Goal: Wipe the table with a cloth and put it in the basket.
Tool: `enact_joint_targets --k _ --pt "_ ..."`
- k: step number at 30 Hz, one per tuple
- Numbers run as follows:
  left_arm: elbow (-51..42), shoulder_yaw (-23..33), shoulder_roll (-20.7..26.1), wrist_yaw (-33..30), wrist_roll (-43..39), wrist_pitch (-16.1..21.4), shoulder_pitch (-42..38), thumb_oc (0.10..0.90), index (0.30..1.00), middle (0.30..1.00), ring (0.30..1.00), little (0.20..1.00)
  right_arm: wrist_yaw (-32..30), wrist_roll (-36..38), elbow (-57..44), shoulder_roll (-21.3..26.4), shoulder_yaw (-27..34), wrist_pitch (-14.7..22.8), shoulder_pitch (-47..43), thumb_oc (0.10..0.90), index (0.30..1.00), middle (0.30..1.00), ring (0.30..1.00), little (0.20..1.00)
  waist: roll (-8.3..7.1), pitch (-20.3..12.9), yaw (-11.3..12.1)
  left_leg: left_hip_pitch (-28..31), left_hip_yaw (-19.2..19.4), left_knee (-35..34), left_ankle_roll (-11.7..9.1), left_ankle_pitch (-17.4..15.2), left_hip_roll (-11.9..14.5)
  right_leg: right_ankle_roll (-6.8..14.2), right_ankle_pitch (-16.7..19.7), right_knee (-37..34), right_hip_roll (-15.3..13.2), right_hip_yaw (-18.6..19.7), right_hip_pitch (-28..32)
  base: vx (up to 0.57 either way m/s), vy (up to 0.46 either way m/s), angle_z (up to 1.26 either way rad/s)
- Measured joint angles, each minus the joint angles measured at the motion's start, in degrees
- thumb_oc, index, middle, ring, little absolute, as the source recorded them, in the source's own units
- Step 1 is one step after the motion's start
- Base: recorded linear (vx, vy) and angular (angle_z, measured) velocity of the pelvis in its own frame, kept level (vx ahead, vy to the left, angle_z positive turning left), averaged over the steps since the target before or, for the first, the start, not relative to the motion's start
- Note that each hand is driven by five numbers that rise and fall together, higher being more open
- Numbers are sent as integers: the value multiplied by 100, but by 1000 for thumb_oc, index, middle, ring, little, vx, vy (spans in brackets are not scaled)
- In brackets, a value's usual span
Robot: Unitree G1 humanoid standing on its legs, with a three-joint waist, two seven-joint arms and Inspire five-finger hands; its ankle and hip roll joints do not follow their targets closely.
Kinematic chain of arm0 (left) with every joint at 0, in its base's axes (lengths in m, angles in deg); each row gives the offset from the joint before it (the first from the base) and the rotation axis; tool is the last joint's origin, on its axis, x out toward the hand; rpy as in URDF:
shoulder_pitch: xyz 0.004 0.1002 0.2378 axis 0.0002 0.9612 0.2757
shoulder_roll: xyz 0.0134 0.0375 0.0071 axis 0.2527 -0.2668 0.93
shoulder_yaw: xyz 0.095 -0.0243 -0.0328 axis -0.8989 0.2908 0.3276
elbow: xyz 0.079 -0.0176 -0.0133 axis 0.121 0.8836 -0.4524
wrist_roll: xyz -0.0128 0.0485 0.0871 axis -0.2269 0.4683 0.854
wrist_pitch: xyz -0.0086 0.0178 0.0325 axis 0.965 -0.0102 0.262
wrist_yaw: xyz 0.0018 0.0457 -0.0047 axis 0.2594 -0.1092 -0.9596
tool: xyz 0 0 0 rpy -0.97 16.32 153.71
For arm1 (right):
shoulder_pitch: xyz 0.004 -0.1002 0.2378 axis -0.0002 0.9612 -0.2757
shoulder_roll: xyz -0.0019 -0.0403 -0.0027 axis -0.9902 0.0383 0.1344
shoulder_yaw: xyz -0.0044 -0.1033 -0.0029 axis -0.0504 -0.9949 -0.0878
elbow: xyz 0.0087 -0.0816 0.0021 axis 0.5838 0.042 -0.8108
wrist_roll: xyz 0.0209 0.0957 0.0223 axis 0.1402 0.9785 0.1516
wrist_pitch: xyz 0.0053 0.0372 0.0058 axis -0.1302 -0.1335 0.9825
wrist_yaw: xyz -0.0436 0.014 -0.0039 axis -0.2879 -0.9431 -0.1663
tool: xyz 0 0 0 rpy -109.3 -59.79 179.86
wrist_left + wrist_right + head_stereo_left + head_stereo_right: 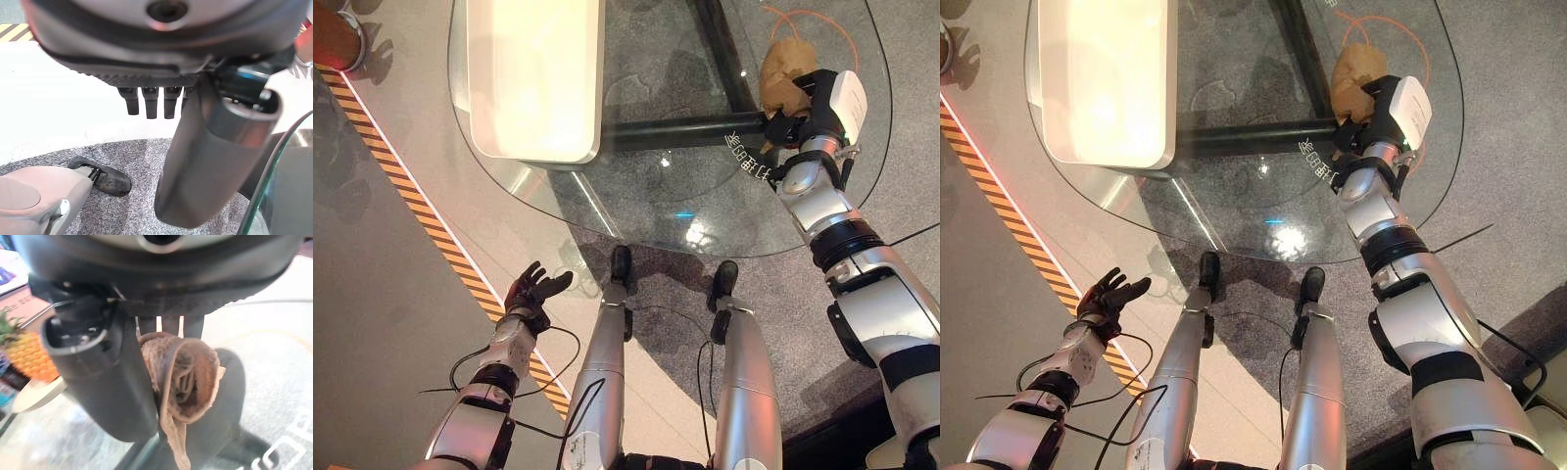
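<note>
Cloth: a tan, soft, terry-like cloth (183,379) is bunched into rumpled folds inside the right hand, with a loose tail hanging below the grip.
Right hand: the right hand (795,119) has its dark fingers and thumb curled round the cloth, pinching it in a wad that bulges out beyond the fingers; the hand is held over the far right part of the table.
Table: the table (636,211) under that hand is clear glass with a rounded edge, and a dark tubular frame and grey speckled carpet show through it.
Basket: the basket (536,78) is a smooth, cream-white, rectangular tub with rounded corners, sitting on the glass well to the left of the right hand.
Left hand: the left hand (534,291) is low at the robot's left side, off the table, above the floor near a striped orange and black line, fingers spread and loosely straight, holding nothing.
</note>
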Motion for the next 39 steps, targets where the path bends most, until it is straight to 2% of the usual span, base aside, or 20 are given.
enact_joint_targets --k 5,10,22,30,34,39 --pt "-41 1 -5 -10 0 8 8 800 900 900 900 900 289 -198 -320 -83 -259 0 51 100 300 300 300 200 64 -5 15 6 -1 -17 -3 5 0 0 0 3 0 -1 -1 0 0 0" --pt "-81 1 -10 -9 0 22 9 800 900 900 900 900 393 -387 -380 -240 -378 1 52 100 300 300 300 200 65 -6 43 14 -1 -37 -9 16 0 0 0 6 -3 -4 -1 0 0 0" --pt "-82 1 -124 -17 5 69 7 800 900 900 900 900 873 -926 -511 -283 -636 0 58 100 300 300 300 200 76 -14 78 23 -34 -62 -48 57 1 -4 -2 25 -3 -29 2 0 0 0" --pt "-108 1 -153 -33 8 67 -2 800 900 900 900 900 1091 -1033 -552 -403 -654 -3 71 100 300 300 300 200 82 -19 105 22 -56 -69 -61 67 1 -12 -8 36 -2 -45 0 0 0 0" --pt "-193 -3 -189 -120 8 66 -1 800 900 900 900 900 1419 -1160 -844 -429 -882 -16 151 100 300 300 300 200 86 -22 106 19 -58 -84 -62 67 3 -16 -18 36 -2 -49 -6 0 0 0" --pt "-203 -8 -189 -124 8 67 -22 800 900 900 900 900 1530 -1192 -1046 -657 -976 -14 315 100 300 300 300 200 86 -23 106 17 -61 -93 -63 67 3 -19 -31 42 -3 -52 -13 0 0 0"
